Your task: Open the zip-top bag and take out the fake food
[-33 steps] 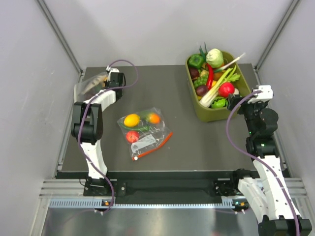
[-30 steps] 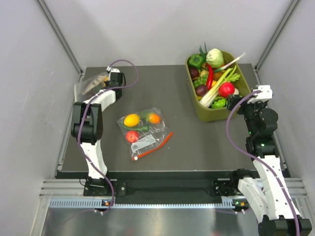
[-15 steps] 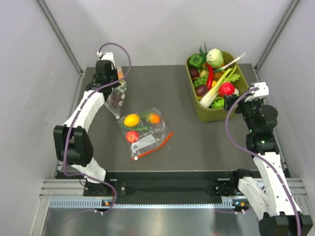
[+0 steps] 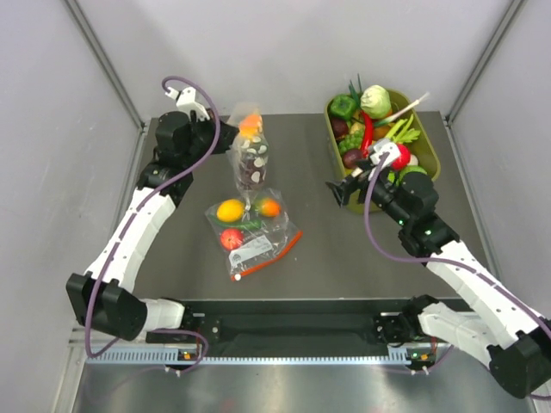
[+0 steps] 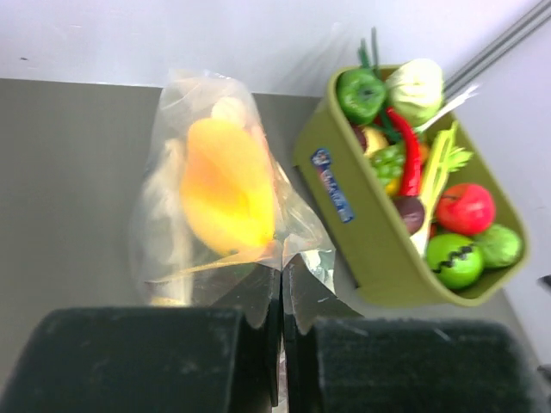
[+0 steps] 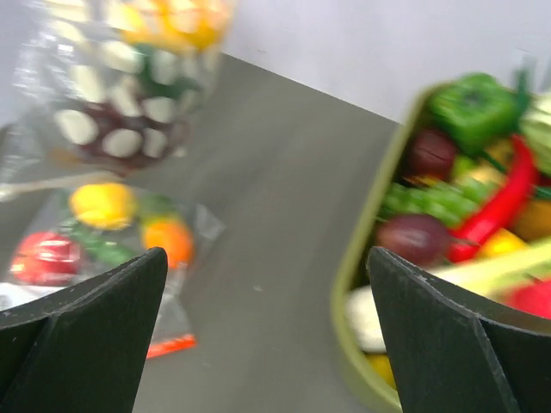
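Observation:
The polka-dot zip-top bag (image 4: 251, 159) hangs in the air above the table's middle, held at one edge by my left gripper (image 4: 232, 142), which is shut on it. In the left wrist view the closed fingertips (image 5: 281, 280) pinch the plastic, and the yellow mango-like fruit (image 5: 228, 194) shows inside. Its orange end (image 4: 250, 126) is at the bag's top. In the right wrist view the bag (image 6: 129, 95) is blurred, with a green piece (image 6: 162, 76) inside. My right gripper (image 4: 337, 191) is open and empty, to the right of the bag, above the table.
A plain clear bag with a red-orange strip (image 4: 251, 225) lies under the hanging bag, holding small round fruits; it also shows in the right wrist view (image 6: 95, 224). An olive bin (image 4: 360, 203) full of toy produce stands at the back right.
My left arm has swung from the far left corner to the middle, carrying the polka-dot bag up and right. My right arm has moved left from beside the bin toward the centre.

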Action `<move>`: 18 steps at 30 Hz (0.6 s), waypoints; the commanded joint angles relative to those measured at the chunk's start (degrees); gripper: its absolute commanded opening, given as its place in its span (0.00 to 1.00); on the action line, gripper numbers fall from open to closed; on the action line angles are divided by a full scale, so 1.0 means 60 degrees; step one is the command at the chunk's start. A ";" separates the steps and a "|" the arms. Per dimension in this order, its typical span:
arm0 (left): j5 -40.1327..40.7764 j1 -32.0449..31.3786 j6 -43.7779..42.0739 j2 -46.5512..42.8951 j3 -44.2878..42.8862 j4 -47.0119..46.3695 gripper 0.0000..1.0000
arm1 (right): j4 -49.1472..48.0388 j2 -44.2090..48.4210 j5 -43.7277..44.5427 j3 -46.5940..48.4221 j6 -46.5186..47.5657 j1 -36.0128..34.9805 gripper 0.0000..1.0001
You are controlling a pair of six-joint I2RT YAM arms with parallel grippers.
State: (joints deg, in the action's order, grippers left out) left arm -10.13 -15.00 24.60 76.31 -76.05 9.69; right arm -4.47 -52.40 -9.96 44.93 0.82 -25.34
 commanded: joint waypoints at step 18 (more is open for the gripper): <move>0.1952 -0.1879 0.0778 -0.0502 0.0649 -0.2113 0.00 | -0.3239 -0.2545 0.1367 0.0598 -0.1469 -0.4492 0.85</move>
State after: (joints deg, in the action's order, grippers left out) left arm -0.99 -25.89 28.88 73.78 -71.53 5.30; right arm -18.52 -67.48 -2.50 45.12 -6.42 -50.89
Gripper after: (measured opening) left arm 0.012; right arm 0.869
